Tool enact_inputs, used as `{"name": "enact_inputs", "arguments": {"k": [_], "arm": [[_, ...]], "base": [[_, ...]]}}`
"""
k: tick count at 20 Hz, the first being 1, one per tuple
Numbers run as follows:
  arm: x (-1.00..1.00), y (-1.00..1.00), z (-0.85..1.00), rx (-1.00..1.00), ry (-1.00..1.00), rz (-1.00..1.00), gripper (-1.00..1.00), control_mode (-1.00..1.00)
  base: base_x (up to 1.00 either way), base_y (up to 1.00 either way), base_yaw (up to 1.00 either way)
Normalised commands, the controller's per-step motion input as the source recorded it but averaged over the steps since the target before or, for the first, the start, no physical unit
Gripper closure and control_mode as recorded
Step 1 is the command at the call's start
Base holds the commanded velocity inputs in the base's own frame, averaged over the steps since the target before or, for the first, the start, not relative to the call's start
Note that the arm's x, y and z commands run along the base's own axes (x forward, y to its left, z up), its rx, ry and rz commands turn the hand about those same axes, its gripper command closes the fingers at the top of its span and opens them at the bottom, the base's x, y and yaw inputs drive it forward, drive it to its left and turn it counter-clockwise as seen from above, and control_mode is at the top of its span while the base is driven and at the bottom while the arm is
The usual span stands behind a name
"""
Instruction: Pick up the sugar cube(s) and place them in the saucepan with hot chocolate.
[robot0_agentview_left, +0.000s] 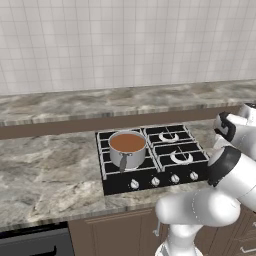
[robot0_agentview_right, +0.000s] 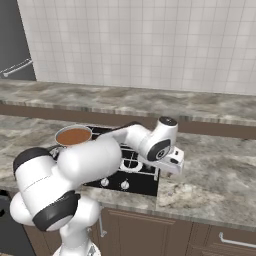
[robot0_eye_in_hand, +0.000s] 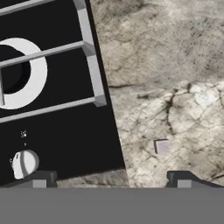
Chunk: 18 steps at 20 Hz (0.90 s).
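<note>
A small pale sugar cube (robot0_eye_in_hand: 162, 146) lies on the marble counter just right of the stove's front right corner. My gripper (robot0_eye_in_hand: 111, 181) hangs open above that corner; the cube sits a little ahead of the right fingertip (robot0_eye_in_hand: 183, 180) and nothing is between the fingers. The steel saucepan (robot0_agentview_left: 131, 159) stands on the front left burner with its short handle toward the front. Brown hot chocolate (robot0_agentview_left: 127, 143) fills it as a flat disc, and the hot chocolate (robot0_agentview_right: 74, 135) also shows beyond my arm in the right base view.
The black gas stove (robot0_agentview_left: 182, 170) has grey grates and a row of white knobs; one knob (robot0_eye_in_hand: 24, 163) and a white burner ring (robot0_eye_in_hand: 30, 72) lie left of the gripper. A raised marble ledge (robot0_agentview_left: 125, 102) and tiled wall stand behind the counter.
</note>
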Motion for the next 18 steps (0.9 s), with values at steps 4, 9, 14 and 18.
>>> {"name": "enact_inputs", "arguments": {"k": [4, 9, 14, 18], "arm": [[0.00, -0.27, -0.16, 0.00, -0.10, 0.01, -1.00, -1.00], [0.01, -0.22, -0.13, -0.02, -0.01, 0.01, -1.00, -1.00], [0.01, -0.23, -0.19, -0.04, 0.00, 0.00, -1.00, -1.00], [0.00, -0.17, -0.20, -0.04, 0.02, 0.00, -1.00, -1.00]], "base": [[0.00, 0.00, 0.00], [0.00, 0.00, 0.00], [0.00, 0.00, 0.00], [0.00, 0.00, 0.00]]}}
